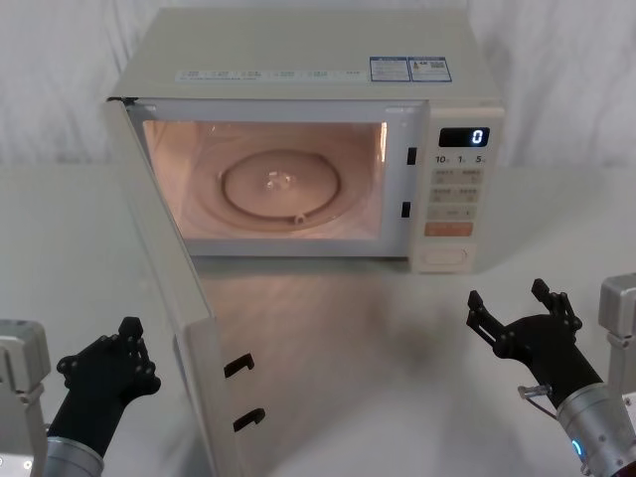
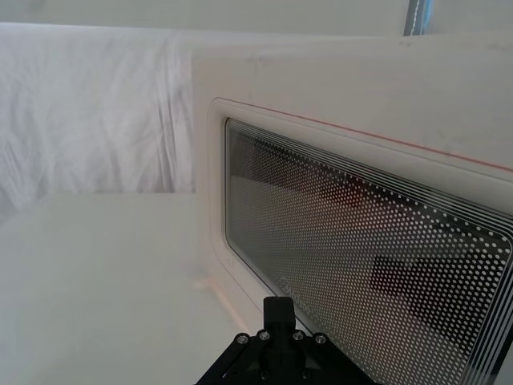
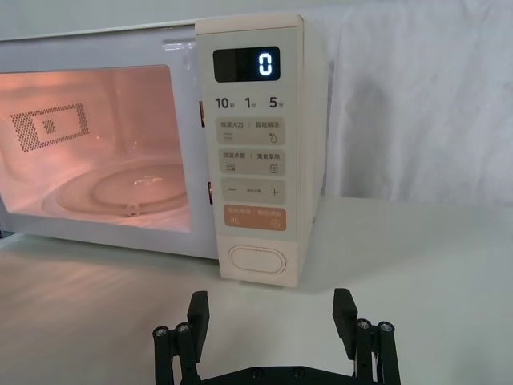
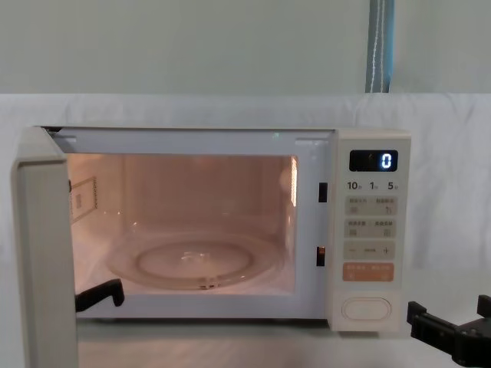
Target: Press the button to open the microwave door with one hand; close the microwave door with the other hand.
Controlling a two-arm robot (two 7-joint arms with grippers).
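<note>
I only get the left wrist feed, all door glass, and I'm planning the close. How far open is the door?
Observer: The microwave door stands wide open, swung out toward the robot's left, and the cavity is lit.
Operator: Where is the left hand?
Observer: The left hand is on the door's outer side, near its free edge and not touching it.
Operator: And the right?
Observer: The right hand is open, short of the button.

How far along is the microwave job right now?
Done: the microwave door stands swung wide open and the cavity is lit, so the button has evidently done its work. The right gripper hangs open in front of the control panel, touching nothing. In hand: the left gripper sits just outside the open door. Left: pushing the door shut.
</note>
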